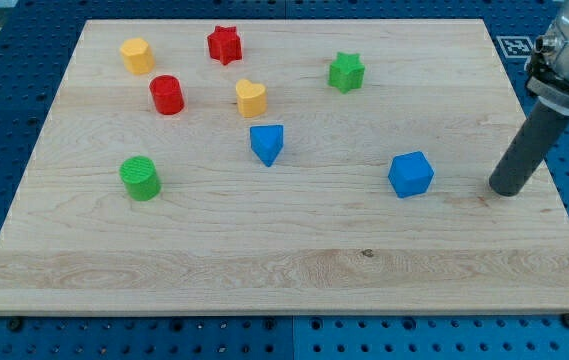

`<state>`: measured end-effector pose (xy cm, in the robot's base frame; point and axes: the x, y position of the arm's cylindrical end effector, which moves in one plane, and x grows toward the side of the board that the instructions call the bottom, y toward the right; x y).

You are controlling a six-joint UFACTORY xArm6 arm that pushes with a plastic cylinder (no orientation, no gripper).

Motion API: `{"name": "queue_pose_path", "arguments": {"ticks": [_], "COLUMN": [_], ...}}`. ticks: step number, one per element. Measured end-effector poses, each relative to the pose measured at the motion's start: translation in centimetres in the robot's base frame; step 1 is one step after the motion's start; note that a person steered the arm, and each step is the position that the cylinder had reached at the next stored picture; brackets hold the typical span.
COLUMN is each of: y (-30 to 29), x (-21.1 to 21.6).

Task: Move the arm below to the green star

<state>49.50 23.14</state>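
Our tip (507,190) sits far right of the green star (346,72). It looks light and slippery; we carry no pincer, so only nudging

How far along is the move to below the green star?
Done: nothing visibly yet. In hand: my tip rests on the board near the view's right edge, right of the blue cube. Left: travel toward the view's left to the bare spot just below the green star.
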Motion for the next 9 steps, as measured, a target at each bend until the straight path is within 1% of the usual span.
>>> {"name": "queue_pose_path", "arguments": {"ticks": [5,6,7,8,9], "y": [-10.8,-8.9,-5.5,-9.5,-15.2], "x": [-0.5,-1.3,-2.9,-6.6,-8.3]}}
